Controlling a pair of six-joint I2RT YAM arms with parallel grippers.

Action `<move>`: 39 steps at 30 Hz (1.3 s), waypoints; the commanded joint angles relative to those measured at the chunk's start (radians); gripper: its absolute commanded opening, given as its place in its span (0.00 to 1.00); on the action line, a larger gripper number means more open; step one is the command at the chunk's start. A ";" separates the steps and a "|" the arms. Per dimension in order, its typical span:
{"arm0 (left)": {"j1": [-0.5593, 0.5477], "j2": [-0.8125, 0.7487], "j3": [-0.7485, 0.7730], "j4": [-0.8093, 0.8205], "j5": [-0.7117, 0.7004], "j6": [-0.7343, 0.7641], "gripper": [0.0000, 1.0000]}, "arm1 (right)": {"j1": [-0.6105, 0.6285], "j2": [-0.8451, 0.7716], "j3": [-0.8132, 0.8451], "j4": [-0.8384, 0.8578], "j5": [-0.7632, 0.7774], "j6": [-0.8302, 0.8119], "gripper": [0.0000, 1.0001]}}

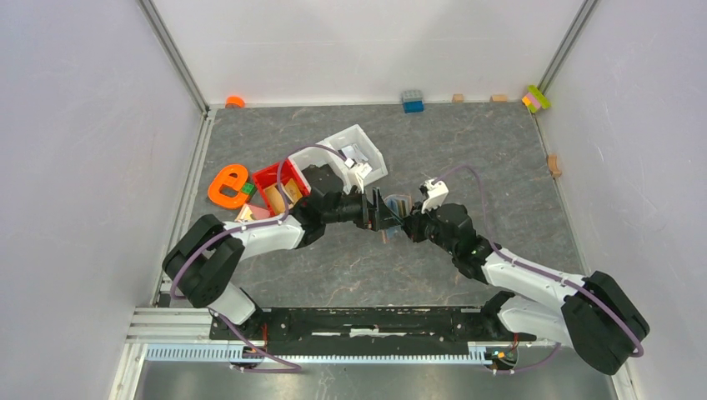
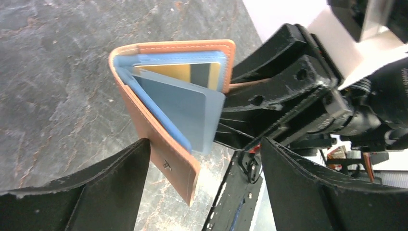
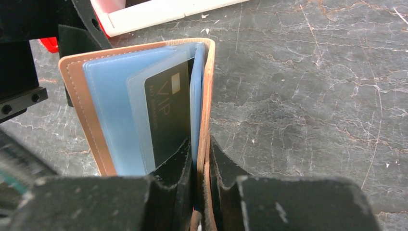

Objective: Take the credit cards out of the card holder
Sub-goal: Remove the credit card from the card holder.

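The tan-brown card holder (image 2: 166, 154) hangs open above the table between my two grippers; it also shows in the top view (image 1: 398, 202). Its blue-lined inside holds an orange-yellow card (image 2: 185, 72) and a pale blue-grey plastic sleeve. In the right wrist view a black VIP card (image 3: 168, 115) sits in a clear sleeve. My right gripper (image 3: 199, 163) is shut on one cover of the card holder (image 3: 77, 96). My left gripper (image 2: 204, 192) is open, with the other cover's edge between its fingers, close to the left finger (image 2: 96, 192).
A white bin (image 1: 358, 154) and a red bin (image 1: 279, 183) stand behind the left arm, with an orange letter piece (image 1: 227, 185) beside them. A blue block (image 1: 412, 101) and small wooden blocks lie along the back wall. The table is dark grey stone.
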 commanded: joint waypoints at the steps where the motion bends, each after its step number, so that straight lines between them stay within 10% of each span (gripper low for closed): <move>1: -0.006 -0.003 0.044 -0.070 -0.078 0.063 0.87 | 0.026 -0.017 0.044 0.030 0.045 -0.031 0.00; 27: 0.078 -0.036 -0.008 0.029 0.024 -0.004 0.53 | 0.033 -0.171 -0.018 0.042 0.143 -0.031 0.00; 39: 0.106 -0.032 -0.024 0.067 0.046 -0.030 0.07 | 0.025 -0.159 -0.005 0.027 0.128 -0.028 0.08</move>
